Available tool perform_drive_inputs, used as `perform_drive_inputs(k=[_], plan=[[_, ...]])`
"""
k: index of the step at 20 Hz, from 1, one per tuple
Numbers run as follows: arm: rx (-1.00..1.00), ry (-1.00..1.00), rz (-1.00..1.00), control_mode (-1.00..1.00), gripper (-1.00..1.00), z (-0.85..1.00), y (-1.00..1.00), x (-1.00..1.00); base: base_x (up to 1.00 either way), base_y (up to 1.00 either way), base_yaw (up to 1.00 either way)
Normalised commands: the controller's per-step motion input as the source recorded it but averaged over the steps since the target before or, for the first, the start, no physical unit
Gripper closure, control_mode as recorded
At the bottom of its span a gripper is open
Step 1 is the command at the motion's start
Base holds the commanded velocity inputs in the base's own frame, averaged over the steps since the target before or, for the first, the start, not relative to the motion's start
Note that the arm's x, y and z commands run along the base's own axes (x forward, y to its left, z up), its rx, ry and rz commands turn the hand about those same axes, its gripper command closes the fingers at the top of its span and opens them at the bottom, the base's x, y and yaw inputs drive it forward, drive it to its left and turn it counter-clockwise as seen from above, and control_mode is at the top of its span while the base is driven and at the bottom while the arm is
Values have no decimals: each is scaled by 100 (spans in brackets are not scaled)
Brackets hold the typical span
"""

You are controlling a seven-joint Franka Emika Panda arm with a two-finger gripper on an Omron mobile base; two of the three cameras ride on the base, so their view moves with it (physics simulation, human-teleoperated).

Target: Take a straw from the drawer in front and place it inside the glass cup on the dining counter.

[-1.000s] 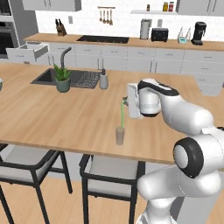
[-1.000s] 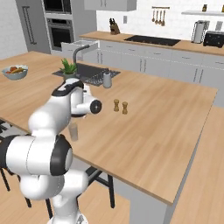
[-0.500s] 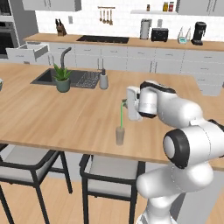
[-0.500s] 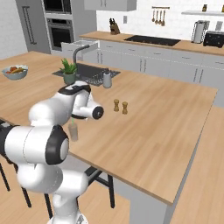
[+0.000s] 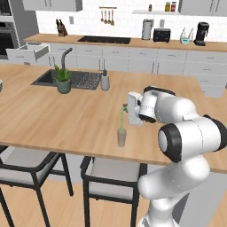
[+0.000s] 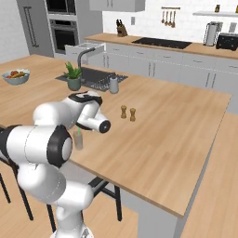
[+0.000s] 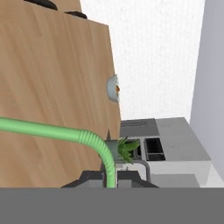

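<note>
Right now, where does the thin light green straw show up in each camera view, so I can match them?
Left base view: the thin light green straw stands near centre, lower end in the translucent glass cup.
Right base view: a short green tip above the cup, left of centre beside the white arm.
Hand view: a bent green tube running from the left edge to bottom centre.
Shared landmark: the potted green plant.

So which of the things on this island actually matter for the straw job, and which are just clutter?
Job:
straw, lower end in the cup
glass cup
dining counter
gripper, at the straw's top end
drawer, open at the back

Clutter:
potted plant
two wooden shakers
bowl
soap dispenser
</note>
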Motion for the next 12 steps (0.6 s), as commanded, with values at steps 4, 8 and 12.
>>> perform_drive_inputs(k=[4,8,12], plan=[[0,-1,0,-100,100,-1,0,14,0,0,0],[0,-3,1,-100,100,-4,0,4,0,0,0],[0,-9,2,-100,100,-5,0,-19,0,0,0]])
